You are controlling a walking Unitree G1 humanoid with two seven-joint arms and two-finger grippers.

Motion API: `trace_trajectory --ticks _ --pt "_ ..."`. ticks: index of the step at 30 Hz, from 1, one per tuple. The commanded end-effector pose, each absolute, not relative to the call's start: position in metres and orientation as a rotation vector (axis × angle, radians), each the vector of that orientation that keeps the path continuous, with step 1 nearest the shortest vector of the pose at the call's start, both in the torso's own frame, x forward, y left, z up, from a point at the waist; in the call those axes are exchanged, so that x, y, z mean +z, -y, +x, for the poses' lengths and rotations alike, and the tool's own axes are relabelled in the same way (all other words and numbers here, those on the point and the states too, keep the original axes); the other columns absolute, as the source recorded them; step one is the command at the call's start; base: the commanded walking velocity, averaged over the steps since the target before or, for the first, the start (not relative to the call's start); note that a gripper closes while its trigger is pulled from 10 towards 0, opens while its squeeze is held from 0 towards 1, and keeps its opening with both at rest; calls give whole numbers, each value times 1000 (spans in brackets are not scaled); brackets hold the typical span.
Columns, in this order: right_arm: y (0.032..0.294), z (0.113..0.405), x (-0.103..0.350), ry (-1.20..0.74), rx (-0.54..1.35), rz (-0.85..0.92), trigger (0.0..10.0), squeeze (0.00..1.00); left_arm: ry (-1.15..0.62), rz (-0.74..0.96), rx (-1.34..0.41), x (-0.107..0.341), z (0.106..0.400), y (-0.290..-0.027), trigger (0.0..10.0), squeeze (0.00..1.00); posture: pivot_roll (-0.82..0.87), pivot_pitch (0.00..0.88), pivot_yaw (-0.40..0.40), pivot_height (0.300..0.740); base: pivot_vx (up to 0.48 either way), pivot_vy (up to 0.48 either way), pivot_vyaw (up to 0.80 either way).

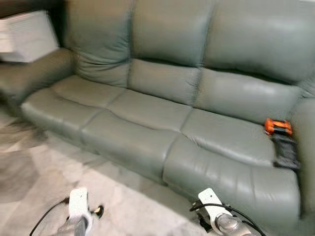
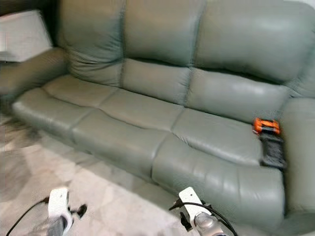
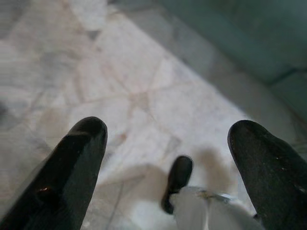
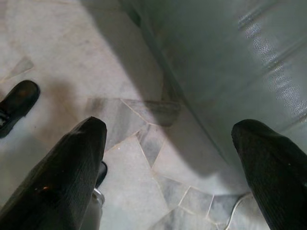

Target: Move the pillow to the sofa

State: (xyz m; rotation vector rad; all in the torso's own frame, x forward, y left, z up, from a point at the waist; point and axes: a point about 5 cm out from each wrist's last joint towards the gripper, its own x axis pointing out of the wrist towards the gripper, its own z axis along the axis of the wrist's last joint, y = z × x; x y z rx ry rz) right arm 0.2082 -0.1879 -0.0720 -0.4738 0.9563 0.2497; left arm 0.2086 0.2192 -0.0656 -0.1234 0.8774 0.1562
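Since no pillow is seen on the grey-green sofa point(image 1: 147, 113) or the stone floor point(image 3: 134, 91), and both the left gripper point(image 3: 168, 163) and right gripper point(image 4: 168, 163) are held apart and empty, the task is judged hardly begun.

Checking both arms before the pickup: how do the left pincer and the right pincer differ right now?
The left pincer hangs over bare marble floor, well away from the sofa; the right pincer hangs beside the sofa's front edge. The left wrist view looks down on pale tiles; the right wrist view takes in grey-green leather and shadow beneath it. Shared: both are open, empty and low.
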Motion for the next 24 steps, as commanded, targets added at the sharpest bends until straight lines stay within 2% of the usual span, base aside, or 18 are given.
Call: trace_trajectory --ticks 1,10,24 --pt "185 207 -73 -964 263 -472 10000 0 -892 -105 159 -67 204 -225 10000 0 66 0 34 740 0 0 800" --pt "184 209 -72 -961 271 -488 10000 0 -935 -36 108 -71 200 -218 10000 0 64 0 35 740 0 0 800" --pt "183 209 -72 -960 279 -491 10000 0 -969 -28 92 -74 197 -215 10000 0 70 0 38 740 0 0 800"
